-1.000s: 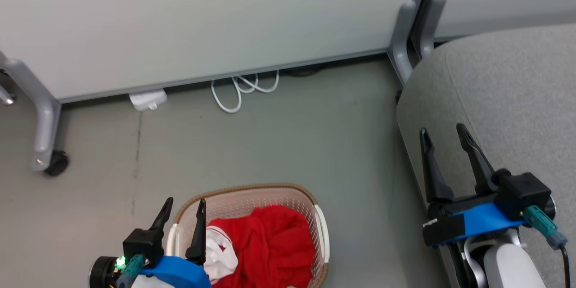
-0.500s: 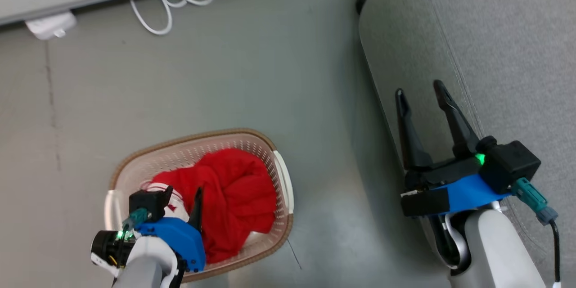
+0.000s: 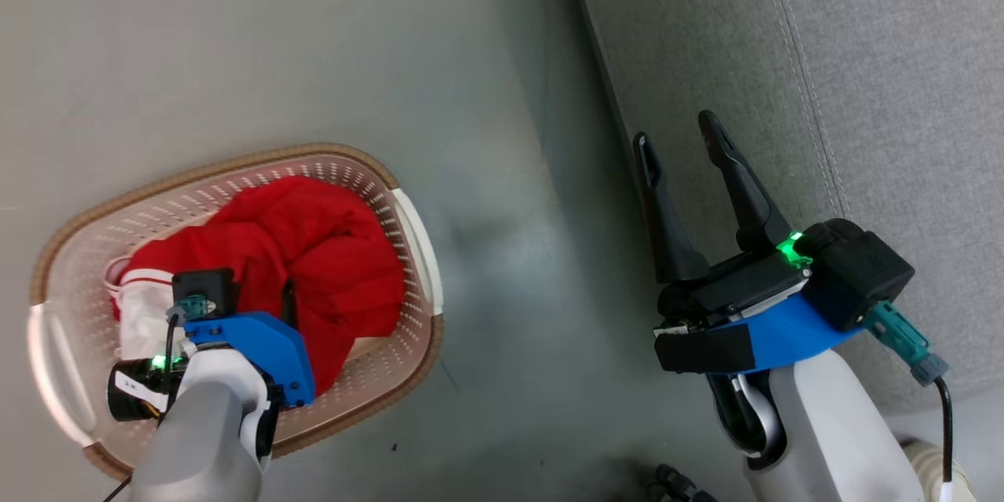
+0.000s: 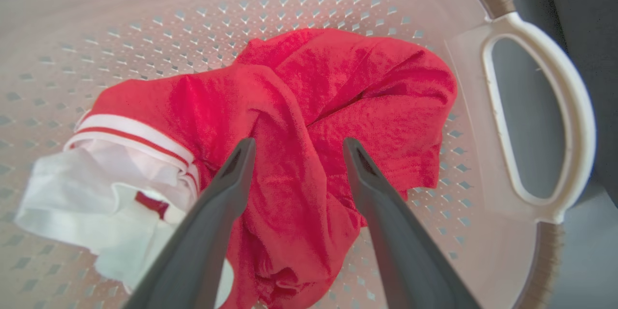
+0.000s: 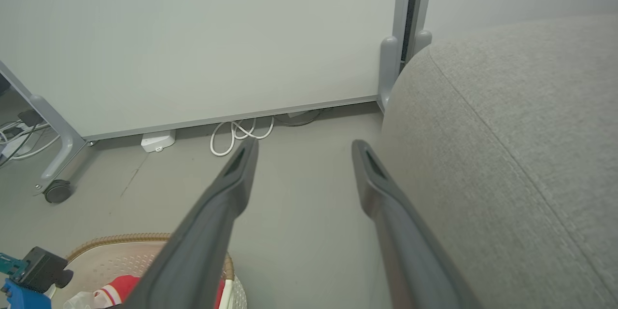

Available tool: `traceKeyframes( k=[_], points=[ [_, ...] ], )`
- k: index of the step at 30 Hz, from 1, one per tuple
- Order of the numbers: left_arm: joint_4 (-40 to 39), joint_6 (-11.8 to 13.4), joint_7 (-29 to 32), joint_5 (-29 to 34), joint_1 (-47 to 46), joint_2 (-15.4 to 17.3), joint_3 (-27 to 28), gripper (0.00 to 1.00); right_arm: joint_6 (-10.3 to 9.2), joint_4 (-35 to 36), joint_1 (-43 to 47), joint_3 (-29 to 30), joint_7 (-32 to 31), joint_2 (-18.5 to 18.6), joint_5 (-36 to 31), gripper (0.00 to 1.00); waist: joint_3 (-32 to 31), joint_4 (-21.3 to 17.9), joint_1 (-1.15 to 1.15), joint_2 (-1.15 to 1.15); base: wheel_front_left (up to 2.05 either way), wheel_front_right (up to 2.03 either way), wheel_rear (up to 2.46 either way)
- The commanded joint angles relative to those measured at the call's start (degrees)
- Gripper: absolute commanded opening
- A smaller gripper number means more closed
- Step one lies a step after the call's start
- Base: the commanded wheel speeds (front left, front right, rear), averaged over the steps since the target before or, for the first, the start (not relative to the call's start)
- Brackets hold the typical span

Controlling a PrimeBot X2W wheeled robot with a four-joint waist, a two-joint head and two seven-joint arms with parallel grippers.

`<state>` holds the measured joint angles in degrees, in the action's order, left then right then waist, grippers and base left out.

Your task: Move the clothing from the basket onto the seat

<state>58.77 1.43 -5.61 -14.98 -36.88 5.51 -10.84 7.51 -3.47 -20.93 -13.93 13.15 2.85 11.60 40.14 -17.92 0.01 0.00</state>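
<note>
The cream basket point(image 3: 235, 161) with a brown rim stands on the floor at the left. In it lies the red clothing point(image 3: 321, 251), with a white striped sleeve end point(image 4: 130, 133) and a white part point(image 4: 96, 188) beside it. My left gripper point(image 4: 299, 144) reaches down into the basket and is open, its fingers either side of a raised red fold. Whether they touch the fabric, I cannot tell. My right gripper point(image 3: 676, 133) is open and holds nothing, hovering at the left edge of the light-grey seat point(image 3: 863, 55).
Grey floor point(image 3: 314, 39) lies between the basket and the seat. In the right wrist view a white partition stands behind, with a metal leg on a caster point(image 5: 58, 190), a coiled white cable point(image 5: 239, 133) and a white adapter point(image 5: 158, 141) at its foot.
The head camera has tilted down, so the whole picture shifted. My left gripper has dropped into the basket over the red clothing. The right gripper stays open by the seat.
</note>
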Motion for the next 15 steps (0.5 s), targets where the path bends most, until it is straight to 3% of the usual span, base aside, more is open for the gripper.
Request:
traceKeyframes(
  k=[1,9,15],
  points=[
    [1.43,0.29,0.27,-0.50,-1.37,0.82,0.48,1.00,-0.04,-0.04,-0.51,-0.95,0.79,0.06,1.30,1.00,3.07,-2.51,-0.01,0.00,0.00,0.00,0.00],
    [4.66,0.89,0.23,-0.33,-4.73,2.56,0.12,1.00,-0.04,-0.17,-1.16,-3.28,1.78,0.04,3.06,1.00,7.44,-4.07,-0.01,0.00,0.00,0.00,0.00],
    [7.50,2.78,1.57,-0.14,-6.73,3.36,-0.21,1.00,-0.04,0.38,-1.70,-3.80,2.07,0.05,4.31,1.00,10.22,-5.20,-0.01,0.00,0.00,0.00,0.00]
  ],
)
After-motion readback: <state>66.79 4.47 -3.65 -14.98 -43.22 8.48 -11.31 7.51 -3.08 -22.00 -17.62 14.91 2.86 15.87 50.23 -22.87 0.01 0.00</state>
